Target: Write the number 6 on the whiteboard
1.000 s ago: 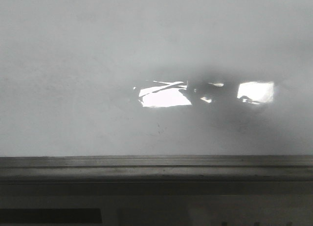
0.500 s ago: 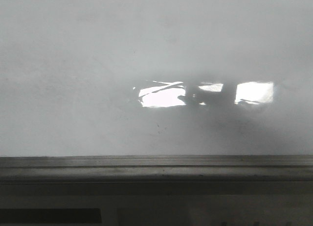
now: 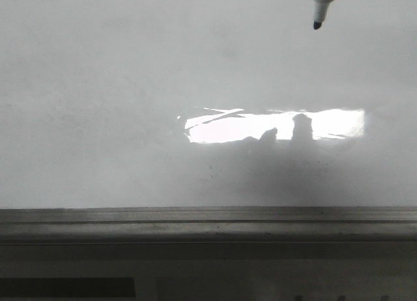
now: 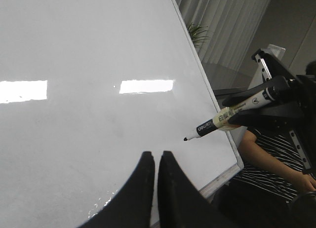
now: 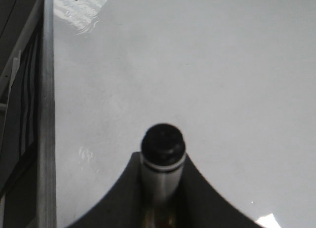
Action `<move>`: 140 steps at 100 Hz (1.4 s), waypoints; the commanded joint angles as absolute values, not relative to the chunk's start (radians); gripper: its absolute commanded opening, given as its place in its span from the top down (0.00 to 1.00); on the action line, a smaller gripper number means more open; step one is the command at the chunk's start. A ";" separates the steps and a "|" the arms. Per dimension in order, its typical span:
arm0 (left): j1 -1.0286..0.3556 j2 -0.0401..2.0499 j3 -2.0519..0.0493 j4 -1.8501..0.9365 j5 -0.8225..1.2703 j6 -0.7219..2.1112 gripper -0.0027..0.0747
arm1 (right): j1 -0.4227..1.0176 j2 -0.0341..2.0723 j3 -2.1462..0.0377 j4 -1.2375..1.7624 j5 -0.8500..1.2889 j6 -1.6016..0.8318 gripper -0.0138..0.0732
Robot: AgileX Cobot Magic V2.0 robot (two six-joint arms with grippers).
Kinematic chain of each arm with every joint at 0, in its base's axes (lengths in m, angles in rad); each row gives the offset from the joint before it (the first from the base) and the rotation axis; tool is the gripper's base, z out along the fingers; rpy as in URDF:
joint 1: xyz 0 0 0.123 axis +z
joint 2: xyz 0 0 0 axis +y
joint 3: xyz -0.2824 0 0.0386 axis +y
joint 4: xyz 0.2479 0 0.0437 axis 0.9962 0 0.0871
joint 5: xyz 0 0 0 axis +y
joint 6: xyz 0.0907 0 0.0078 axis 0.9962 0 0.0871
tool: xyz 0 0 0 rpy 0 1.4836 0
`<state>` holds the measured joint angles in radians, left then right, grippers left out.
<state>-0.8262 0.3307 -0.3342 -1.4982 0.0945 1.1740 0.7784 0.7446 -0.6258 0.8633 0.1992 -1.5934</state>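
Observation:
The whiteboard [image 3: 130, 86] is glossy white-grey and fills most of the front view; no number 6 shows on it in any view. A black-tipped marker [image 3: 322, 4] pokes in at the top right of the front view, its tip just off the board. In the left wrist view my right gripper [image 4: 276, 104] is shut on the marker [image 4: 232, 114], tip toward the whiteboard [image 4: 89, 50]. The right wrist view shows the marker [image 5: 163, 146] clamped in my right gripper [image 5: 163, 161] over the whiteboard [image 5: 222, 65]. My left gripper [image 4: 154, 156] is shut and empty above the board.
A grey metal frame strip [image 3: 208, 216] runs along the board's near edge and also shows in the right wrist view [image 5: 48, 114]. A bright glare patch [image 3: 221, 126] lies mid-board. A person in a striped shirt [image 4: 276, 154] sits beyond the board's edge, near a plant [image 4: 197, 33].
The marker tip has come into the front view from the top right. The dark reflection across the glare patch has shrunk and dropped to its lower edge.

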 commanded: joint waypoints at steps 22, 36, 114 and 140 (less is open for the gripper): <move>-0.832 0.338 -0.364 -1.513 0.101 1.166 0.99 | 0.978 0.799 -0.648 0.019 -0.308 -0.551 0.88; -0.832 0.338 -0.364 -1.513 0.101 1.166 0.99 | 0.970 0.886 -0.614 0.014 -0.443 -0.555 0.88; -0.832 0.338 -0.364 -1.513 0.101 1.166 0.99 | 0.934 0.935 -0.466 0.568 -0.858 -0.856 0.92; -0.832 0.338 -0.364 -1.513 0.101 1.166 0.99 | 0.928 0.928 -0.466 0.566 -0.853 -0.856 0.92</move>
